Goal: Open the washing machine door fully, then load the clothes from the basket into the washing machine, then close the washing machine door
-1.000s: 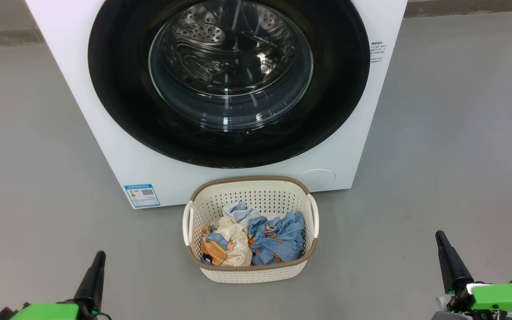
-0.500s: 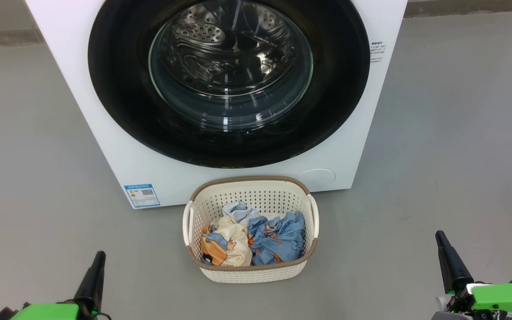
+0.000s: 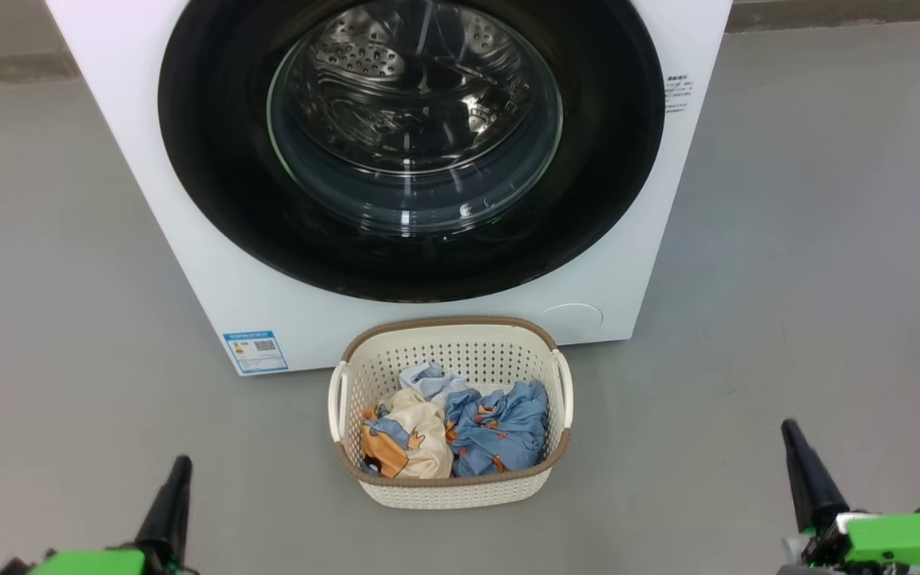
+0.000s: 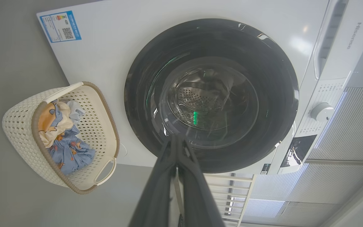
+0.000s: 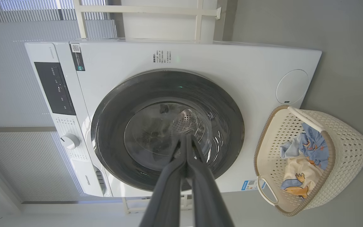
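Shut black-rimmed washing machine door [image 3: 412,263] on white washing machine [image 3: 212,271]; before it, cream basket [image 3: 460,489] of crumpled clothes [image 3: 460,427]

Floor [image 3: 811,239]: smooth matt grey, bare to either side of the washer, with faint scuffs at the right.
Far edge: a darker strip [image 3: 5,68] runs along it at the upper left of the head view.
Washer [image 3: 212,271]: white, standing on the floor, front turned slightly askew to the head view.
Basket [image 3: 460,493]: cream with a brown rim, upright on the floor just before the washer's lower edge, near its middle; whether they touch cannot be told.
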Available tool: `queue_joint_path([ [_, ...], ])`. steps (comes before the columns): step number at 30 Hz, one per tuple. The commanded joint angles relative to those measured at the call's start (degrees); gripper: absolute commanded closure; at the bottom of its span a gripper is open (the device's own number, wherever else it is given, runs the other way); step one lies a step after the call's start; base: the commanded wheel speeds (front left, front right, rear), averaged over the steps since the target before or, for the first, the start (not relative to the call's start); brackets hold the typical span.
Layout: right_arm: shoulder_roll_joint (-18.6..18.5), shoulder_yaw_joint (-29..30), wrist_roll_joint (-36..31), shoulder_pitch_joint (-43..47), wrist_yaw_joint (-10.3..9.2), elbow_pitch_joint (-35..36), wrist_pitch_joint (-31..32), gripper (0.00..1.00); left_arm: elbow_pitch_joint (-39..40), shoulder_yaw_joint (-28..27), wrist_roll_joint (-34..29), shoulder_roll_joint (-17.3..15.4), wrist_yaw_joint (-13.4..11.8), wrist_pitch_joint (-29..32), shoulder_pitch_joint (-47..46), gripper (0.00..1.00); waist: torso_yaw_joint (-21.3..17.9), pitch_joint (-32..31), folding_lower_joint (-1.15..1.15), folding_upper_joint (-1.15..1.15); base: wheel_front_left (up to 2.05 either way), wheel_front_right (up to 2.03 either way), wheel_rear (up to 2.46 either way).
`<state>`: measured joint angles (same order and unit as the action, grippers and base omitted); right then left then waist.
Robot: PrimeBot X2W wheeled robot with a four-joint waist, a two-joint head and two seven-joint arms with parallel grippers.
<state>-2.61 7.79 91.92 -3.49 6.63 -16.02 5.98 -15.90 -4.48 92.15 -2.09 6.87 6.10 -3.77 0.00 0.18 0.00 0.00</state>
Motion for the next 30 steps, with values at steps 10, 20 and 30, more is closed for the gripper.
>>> queue_joint_path([
  [10,0.3,-0.4,-0.9,0.3,0.02,-1.6,-0.7,0.00,-1.6,0.4,-0.4,0.8,0.0,-0.7,0.6,0.00,0.0,-0.1,0.13,0.00,0.00,0.00,0.00],
  [20,-0.8,-1.6,-3.2,-0.9,0.09,-0.9,-2.4,0.00,-0.6,1.7,-2.3,-0.2,0.0,-2.5,-0.6,0.00,-0.1,0.1,0.00,0.00,0.00,0.00,0.00],
  [30,-2.1,-3.1,-7.1,-1.9,0.16,-0.6,-4.2,0.00,-0.2,2.8,-6.4,-1.5,0.1,-4.3,-1.7,0.00,-0.2,0.2,0.00,0.00,0.00,0.00,0.00],
])
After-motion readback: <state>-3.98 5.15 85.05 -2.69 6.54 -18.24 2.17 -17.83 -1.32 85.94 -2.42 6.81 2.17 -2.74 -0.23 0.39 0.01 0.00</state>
